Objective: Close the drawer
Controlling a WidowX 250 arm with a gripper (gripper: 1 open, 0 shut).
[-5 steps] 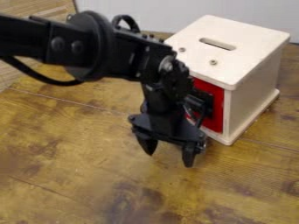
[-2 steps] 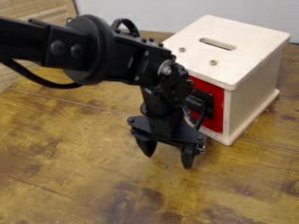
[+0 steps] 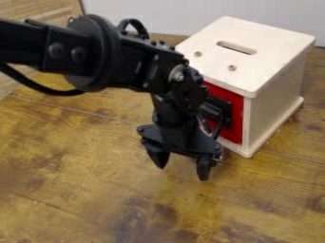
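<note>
Overall, we see the arm (image 3: pixel 108 52) spanning the view's upper left and reaching down in front of the pale box (image 3: pixel 248 81), probably so that we can press the drawer home from its front. Beneath the box's slotted top, we find the red drawer (image 3: pixel 230 116) in the opening, its face partly hidden behind the arm, so how far out it sits we cannot tell. Smallest, the gripper (image 3: pixel 181 163) points down beside it with fingers spread and nothing between them.
</note>
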